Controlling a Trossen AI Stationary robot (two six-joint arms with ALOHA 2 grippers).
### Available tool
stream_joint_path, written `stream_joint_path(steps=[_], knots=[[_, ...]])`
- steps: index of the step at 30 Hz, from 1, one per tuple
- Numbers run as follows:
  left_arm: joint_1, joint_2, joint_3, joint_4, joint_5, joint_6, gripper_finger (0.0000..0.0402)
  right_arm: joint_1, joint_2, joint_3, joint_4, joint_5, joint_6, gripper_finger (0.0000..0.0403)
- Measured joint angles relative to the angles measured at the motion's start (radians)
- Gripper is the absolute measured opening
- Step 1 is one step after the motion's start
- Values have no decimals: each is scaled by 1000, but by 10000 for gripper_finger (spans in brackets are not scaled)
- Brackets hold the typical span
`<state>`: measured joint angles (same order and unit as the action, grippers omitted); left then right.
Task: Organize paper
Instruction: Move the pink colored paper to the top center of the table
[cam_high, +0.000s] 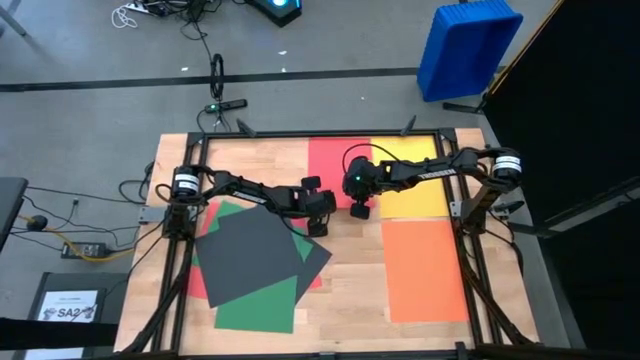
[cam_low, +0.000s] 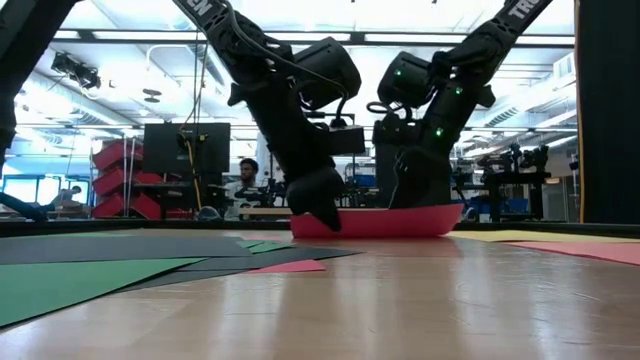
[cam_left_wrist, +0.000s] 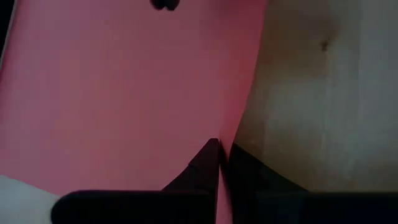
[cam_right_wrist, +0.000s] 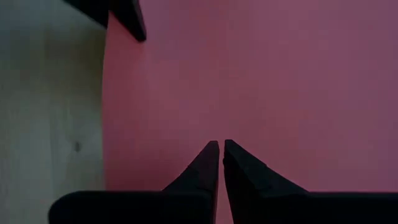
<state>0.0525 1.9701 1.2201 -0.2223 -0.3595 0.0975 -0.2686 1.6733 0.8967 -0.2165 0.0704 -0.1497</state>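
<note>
Green sheet (cam_low: 60, 280) foreground | low view: left claw pinches bowed red sheet (cam_low: 380, 222)

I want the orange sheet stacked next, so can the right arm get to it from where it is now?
Probably yes. The orange sheet lies flat and uncovered on the right arm's side of the table. But the right gripper is shut and pressing on the red sheet with the left gripper, so it must lift off first.

Both arms over red sheet (cam_high: 335, 160)
</note>
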Motion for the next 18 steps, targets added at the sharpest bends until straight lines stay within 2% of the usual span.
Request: stream_joint_path(steps=[18], knots=[[7,0,0,7,17,1,0,-23,84,3,-7,-33,25,0]])
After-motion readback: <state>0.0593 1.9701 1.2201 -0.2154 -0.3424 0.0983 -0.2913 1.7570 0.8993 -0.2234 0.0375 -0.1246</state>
